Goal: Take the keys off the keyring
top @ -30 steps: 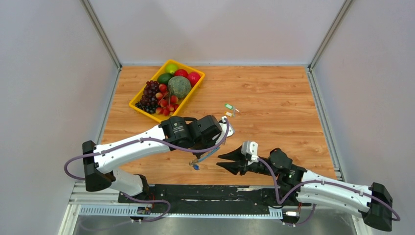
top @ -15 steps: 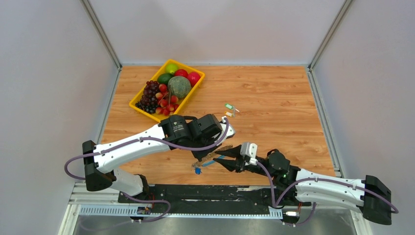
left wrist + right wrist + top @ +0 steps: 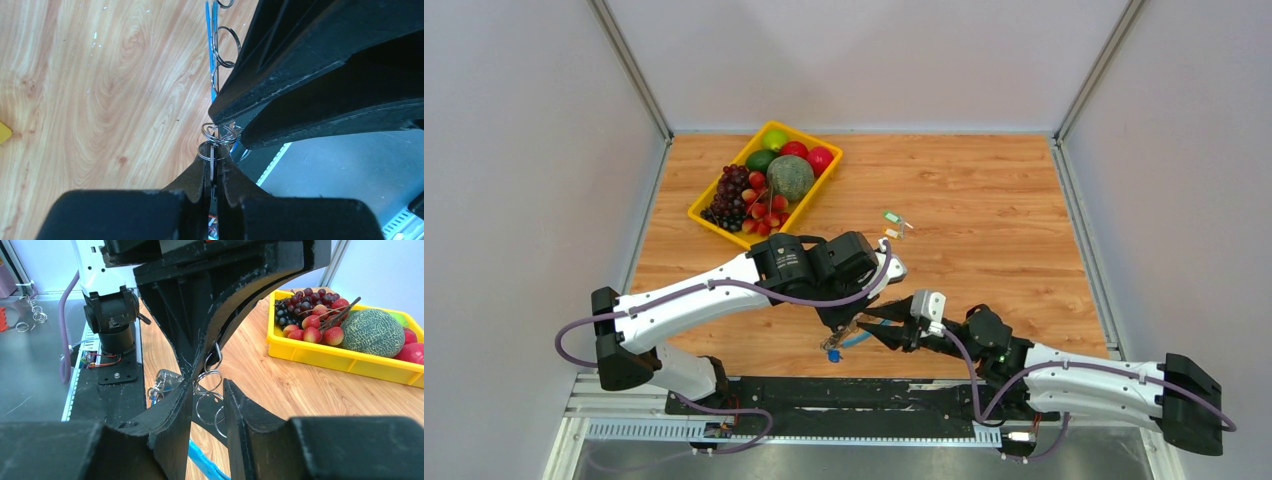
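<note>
- table point(image 3: 75, 75): pale wood, smooth, clear grain, slight sheen.
- keyring point(image 3: 218, 134): thin bright metal wire, polished.
- strip point(image 3: 209, 30) on it: light-blue, looks like glossy plastic.
- left pincer point(image 3: 214, 167) and right pincer point(image 3: 207, 387): matt black plastic, edges scuffed and rough.
- tray point(image 3: 320, 357), right of the right wrist view: glossy yellow plastic.
- melon point(image 3: 372, 332): rough, netted rind.

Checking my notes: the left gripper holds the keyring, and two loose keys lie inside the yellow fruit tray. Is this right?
Not quite: the top external view shows the two loose keys on the table, right of the yellow fruit tray, not inside it. The left gripper does hold the keyring.
</note>
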You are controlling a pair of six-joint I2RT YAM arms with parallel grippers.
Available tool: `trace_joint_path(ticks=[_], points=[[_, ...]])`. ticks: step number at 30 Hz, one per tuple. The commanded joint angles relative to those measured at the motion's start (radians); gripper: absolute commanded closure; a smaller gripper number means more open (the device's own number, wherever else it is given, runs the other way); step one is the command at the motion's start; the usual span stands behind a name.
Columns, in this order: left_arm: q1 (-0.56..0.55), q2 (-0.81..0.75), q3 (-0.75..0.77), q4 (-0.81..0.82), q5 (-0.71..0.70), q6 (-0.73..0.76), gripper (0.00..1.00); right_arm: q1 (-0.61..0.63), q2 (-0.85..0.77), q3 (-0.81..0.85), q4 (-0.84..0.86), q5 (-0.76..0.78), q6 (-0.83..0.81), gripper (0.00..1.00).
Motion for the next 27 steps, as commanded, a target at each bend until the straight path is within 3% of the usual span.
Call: trace_joint_path(ticks=[1, 21, 22, 25, 27], points=[[-0.003, -0.013, 0.047, 0.033, 0.036, -0.028, 1.00, 0.005, 0.013, 0.027, 0.046, 0.020, -0.004, 0.67], [-0.002, -0.021, 0.041, 0.054, 0.045, -0.025, 1.00, 0.020, 0.072, 0.073, 0.007, 0.024, 0.017, 0.66], [-0.002, -0.021, 0.043, 0.053, 0.045, -0.025, 1.00, 0.021, 0.073, 0.073, 0.006, 0.030, 0.017, 0.67], [-0.002, -0.022, 0.046, 0.052, 0.044, -0.025, 1.00, 0.021, 0.064, 0.076, -0.008, 0.043, 0.012, 0.86], [-0.002, -0.025, 0.045, 0.048, 0.038, -0.025, 1.00, 0.021, 0.049, 0.076, -0.023, 0.052, 0.012, 0.92]])
